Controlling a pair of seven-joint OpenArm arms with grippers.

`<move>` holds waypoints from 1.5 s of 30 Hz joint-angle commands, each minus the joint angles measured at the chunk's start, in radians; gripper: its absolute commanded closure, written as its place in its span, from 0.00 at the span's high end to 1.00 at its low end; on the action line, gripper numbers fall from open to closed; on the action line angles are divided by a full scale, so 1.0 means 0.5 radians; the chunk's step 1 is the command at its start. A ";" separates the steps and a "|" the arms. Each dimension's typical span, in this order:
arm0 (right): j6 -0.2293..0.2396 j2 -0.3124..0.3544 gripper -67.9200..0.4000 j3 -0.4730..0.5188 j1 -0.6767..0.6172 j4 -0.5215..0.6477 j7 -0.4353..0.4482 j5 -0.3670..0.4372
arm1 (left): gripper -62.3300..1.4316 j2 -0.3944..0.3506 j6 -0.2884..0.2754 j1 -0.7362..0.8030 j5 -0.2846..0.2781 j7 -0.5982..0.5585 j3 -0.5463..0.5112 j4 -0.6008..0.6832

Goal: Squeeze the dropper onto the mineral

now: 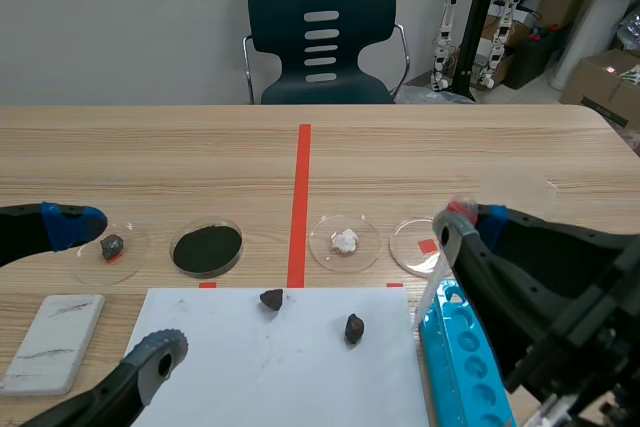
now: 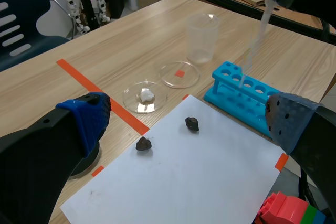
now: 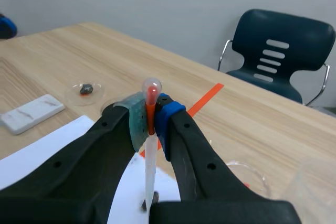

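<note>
a white paper (image 1: 250, 377) lies at the near edge of the table (image 1: 180, 147), in the middle. a flat white tile (image 1: 52, 342) lies by the near left corner. the left claw (image 1: 118, 287) hangs high over that side. its two fingers are wide apart and hold nothing. a blue tube rack (image 1: 462, 372) stands just beside the right edge of the paper.

the right claw (image 3: 150, 121) is above the rack. it is pinched tight on the dropper (image 3: 150, 171). the round bulb sticks up over the pads, and the thin tip points down by the rack. the dropper is not touching any stone.

two stones lie on the paper. one dark mineral (image 1: 354, 328) is a bit right of the middle. a second dark mineral (image 1: 271, 298) is close to the far edge of the paper.

past the paper, four clear dishes sit in a row across the table. from left to right there is a dish with a small dark stone (image 1: 112, 246), a dish of black powder (image 1: 207, 249), a dish with a white lump (image 1: 345, 240), and a bare dish (image 1: 412, 247) over a red square mark. a clear beaker (image 2: 202, 38) stands beyond that last dish, toward the right edge. a dark chair (image 1: 320, 32) stands behind the far edge of the table.
</note>
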 commanded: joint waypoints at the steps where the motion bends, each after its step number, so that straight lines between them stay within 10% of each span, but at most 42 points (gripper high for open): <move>1: 0.048 0.005 0.02 0.050 -0.034 0.011 0.099 0.021 | 0.99 0.009 0.001 0.016 -0.026 -0.027 -0.003 0.011; 6: 0.197 0.005 0.02 0.173 -0.188 0.011 0.272 -0.005 | 0.99 0.009 0.001 0.016 -0.026 -0.027 -0.003 0.011; 45: 0.198 0.004 0.02 0.330 -0.222 0.011 0.298 -0.160 | 0.99 0.009 0.001 0.016 -0.026 -0.027 -0.003 0.011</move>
